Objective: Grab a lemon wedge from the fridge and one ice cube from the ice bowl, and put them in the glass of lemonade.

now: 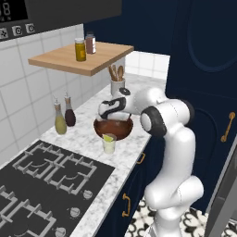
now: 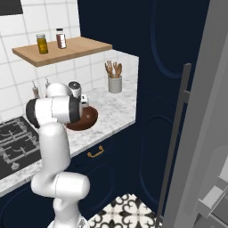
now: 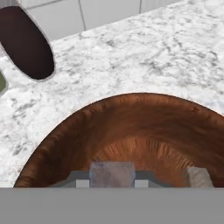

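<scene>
Glass of lemonade [image 1: 109, 143] near counter [image 1: 129, 152] front edge, lemon wedge [image 1: 109, 137] on its rim, just in front of ice bowl [image 1: 113, 127]. Stove [image 1: 46, 180] left of glass, bare marble between. Gripper [image 3: 112, 174] down inside bowl, fingers closed on ice cube [image 3: 112, 173]; second cube [image 3: 197, 177] to right. Oil bottles [image 1: 65, 118] left of bowl, well apart. Utensil cup [image 1: 117, 85] farther back near wall. Wooden shelf [image 1: 81, 59] overhangs above. Grey fridge [image 2: 196, 133] door at right.

Ice bowl [image 3: 144, 127] dark red-brown, wood-grained. Ice cube [image 3: 112, 174] pale translucent grey. Glass of lemonade [image 1: 109, 143] clear, pale yellow-green. Counter [image 1: 88, 139] white-grey marble. Cabinets [image 2: 147, 89] navy, gold handles. Shelf [image 1: 83, 58] light wood. Floor [image 2: 127, 211] black-white patterned tile.
</scene>
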